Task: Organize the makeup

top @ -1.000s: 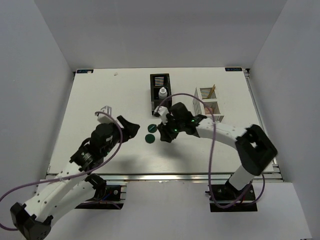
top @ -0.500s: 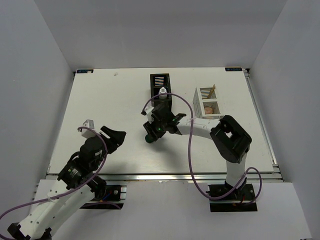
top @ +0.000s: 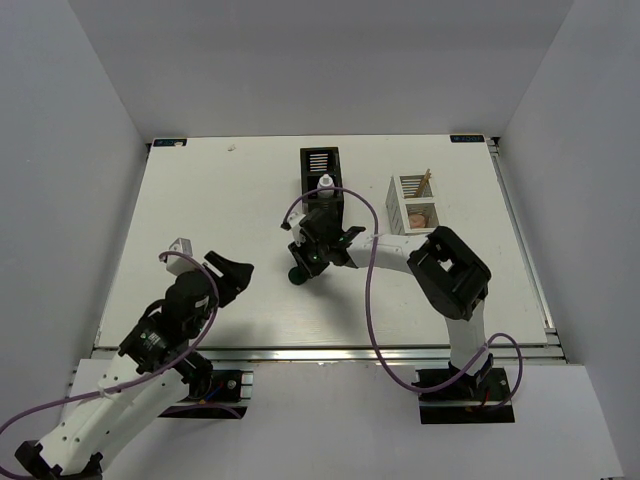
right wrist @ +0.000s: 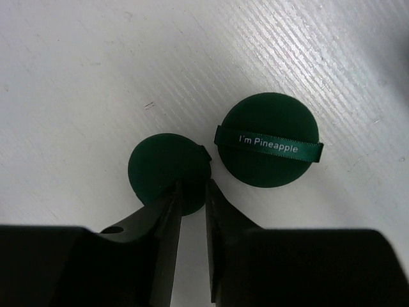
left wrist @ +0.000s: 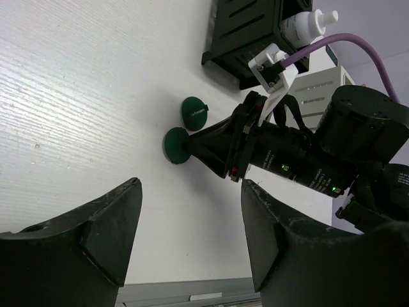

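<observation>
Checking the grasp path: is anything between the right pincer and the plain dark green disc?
Nothing visible. The right pincer is at the plain dark green round disc's edge; the ribbon-banded green disc lies to one side.

One readable text: "I'm Pineapple", in light letters on the dark green ribbon (right wrist: 268, 144) strapped across the right-hand dark green disc (right wrist: 268, 109), seen from my right wrist camera. Small blue tags (top: 168, 142) at the far corners of the table (top: 200, 200) carry print too small to read.
</observation>
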Controlling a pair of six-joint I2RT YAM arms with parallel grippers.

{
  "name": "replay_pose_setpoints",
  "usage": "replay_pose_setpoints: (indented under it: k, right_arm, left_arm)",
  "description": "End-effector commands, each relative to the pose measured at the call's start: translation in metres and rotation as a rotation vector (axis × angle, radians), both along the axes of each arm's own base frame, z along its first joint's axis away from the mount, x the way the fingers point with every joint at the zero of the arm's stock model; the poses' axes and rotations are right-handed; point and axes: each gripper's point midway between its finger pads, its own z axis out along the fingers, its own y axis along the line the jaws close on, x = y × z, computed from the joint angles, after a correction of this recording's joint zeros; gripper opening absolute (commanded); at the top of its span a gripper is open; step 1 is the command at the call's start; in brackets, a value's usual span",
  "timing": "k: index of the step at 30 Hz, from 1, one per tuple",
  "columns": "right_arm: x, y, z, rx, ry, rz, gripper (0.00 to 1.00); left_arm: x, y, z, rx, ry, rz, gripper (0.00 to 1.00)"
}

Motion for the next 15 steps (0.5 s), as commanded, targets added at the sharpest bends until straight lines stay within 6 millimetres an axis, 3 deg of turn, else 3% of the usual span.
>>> replay_pose_setpoints:
  k: [1,5,8,9,11,12,14,15]
  right_arm:
    - [-0.011,0.0,-0.005,-0.006,0.041,0.016,0.24]
    - [-0.019,-0.008,-0.003,-0.013,0.047,0.037,0.12]
    - [-0.027,-0.008,0.016,0.043,0.032,0.113,0.06]
    - [-0.027,-0.008,0.036,0.094,0.017,0.127,0.05]
    - [-0.033,-0.012,0.055,0.155,-0.013,0.203,0.03]
    - [-0.035,-0.014,0.084,0.223,-0.057,0.255,0.01]
    - [-0.042,-0.021,0.105,0.28,-0.092,0.311,0.0]
    - [-0.039,-0.029,0.129,0.317,-0.158,0.329,0.0]
  left_arm:
    - [0.006,0.0,0.005,0.004,-0.016,0.012,0.73]
    - [0.008,-0.004,0.0,0.009,-0.008,0.002,0.73]
    - [0.011,-0.009,-0.006,0.009,-0.001,-0.013,0.73]
    - [0.012,-0.012,-0.009,0.008,0.004,-0.023,0.73]
    - [0.015,-0.017,-0.017,0.017,0.02,-0.034,0.74]
    - [0.016,-0.018,-0.02,0.02,0.025,-0.035,0.74]
    - [0.019,-0.024,-0.027,0.027,0.038,-0.053,0.74]
    - [0.021,-0.026,-0.029,0.027,0.039,-0.056,0.74]
